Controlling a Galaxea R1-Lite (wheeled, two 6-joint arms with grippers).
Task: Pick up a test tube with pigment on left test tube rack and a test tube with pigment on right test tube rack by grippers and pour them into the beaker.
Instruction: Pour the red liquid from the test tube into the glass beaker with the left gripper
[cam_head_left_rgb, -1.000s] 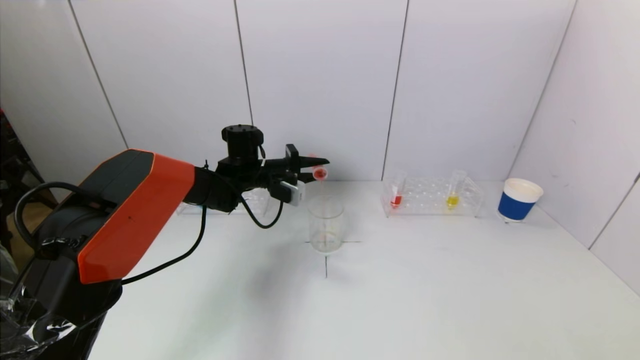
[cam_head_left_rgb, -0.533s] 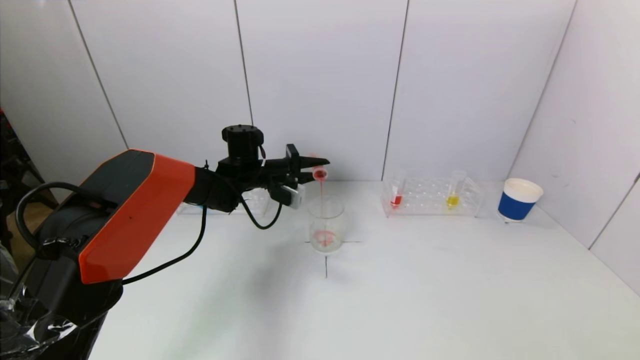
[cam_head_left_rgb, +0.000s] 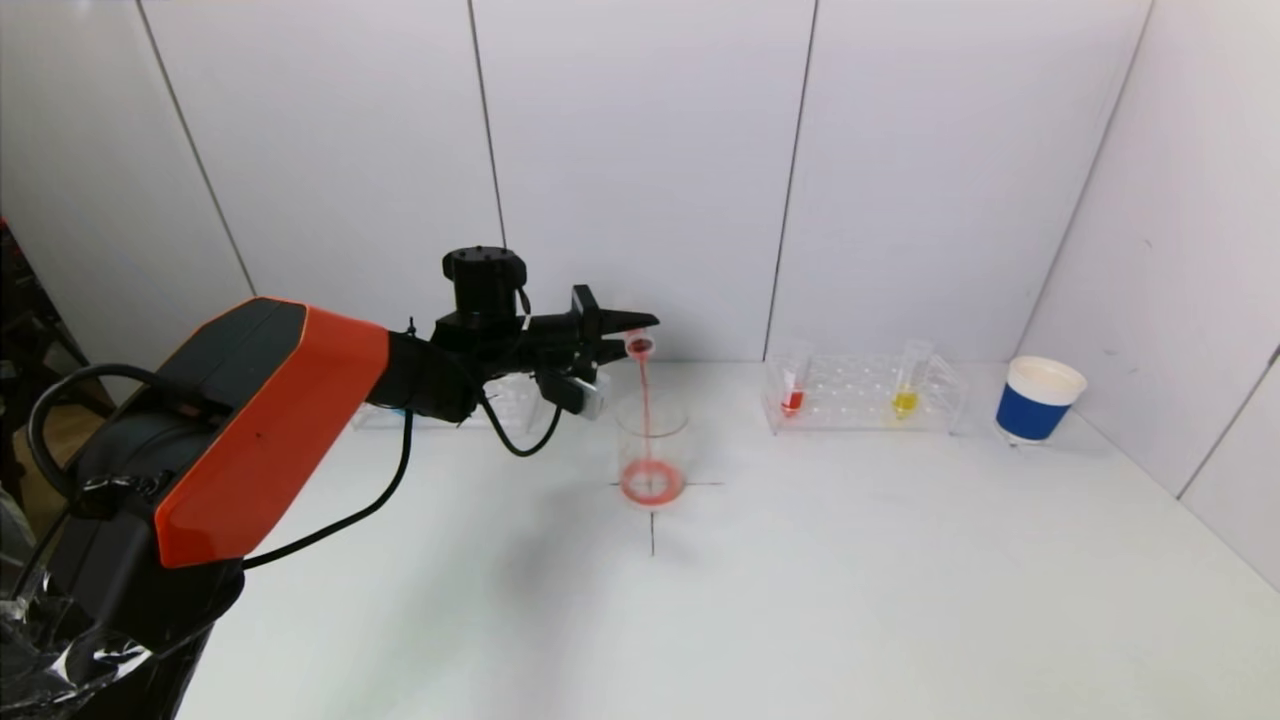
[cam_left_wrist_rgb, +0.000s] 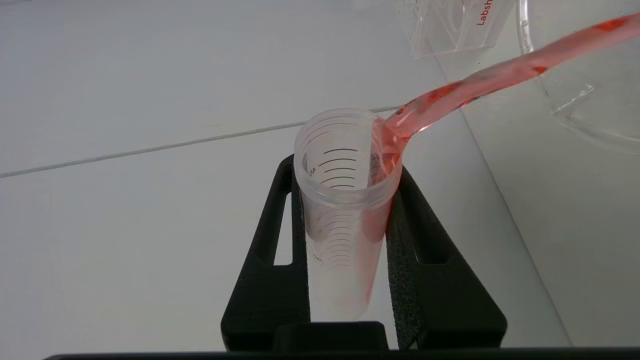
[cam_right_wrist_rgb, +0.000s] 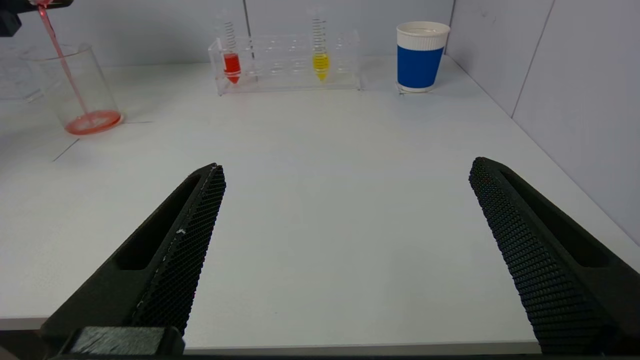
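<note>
At the far left of the counter (cam_head_left_rgb: 800, 600), the left rack (cam_head_left_rgb: 500, 405) is largely hidden behind the left arm, and its contents cannot be made out. Just right of it, the left gripper (cam_head_left_rgb: 625, 335) is held above the beaker (cam_head_left_rgb: 652, 450), its fingers (cam_left_wrist_rgb: 425, 280) pinching a clear test tube (cam_left_wrist_rgb: 345, 210) that is tipped over almost flat. A thin red stream (cam_head_left_rgb: 643, 405) is being poured from the tube's mouth into the beaker, where a shallow red pool (cam_head_left_rgb: 652, 482) is gathered at the bottom. The beaker is set near the middle of the counter, on a marked cross.

Further right, at the far side, the right rack (cam_head_left_rgb: 865, 395) is seen with a red tube (cam_head_left_rgb: 793, 390) and a yellow tube (cam_head_left_rgb: 908, 385) standing upright in it, neither touched. A blue paper cup (cam_head_left_rgb: 1038, 398) is placed at the far right, just beside the rack.

The right gripper (cam_right_wrist_rgb: 345, 240) is not shown in the head view; in its wrist view it is held high above the near edge of the counter, well apart from the rack, with its fingers spread wide and nothing between them.

The task is judged to be roughly at its midpoint: the first pour is under way and appears nearly emptied, while the pick-up and pour from the right rack are not yet begun.
</note>
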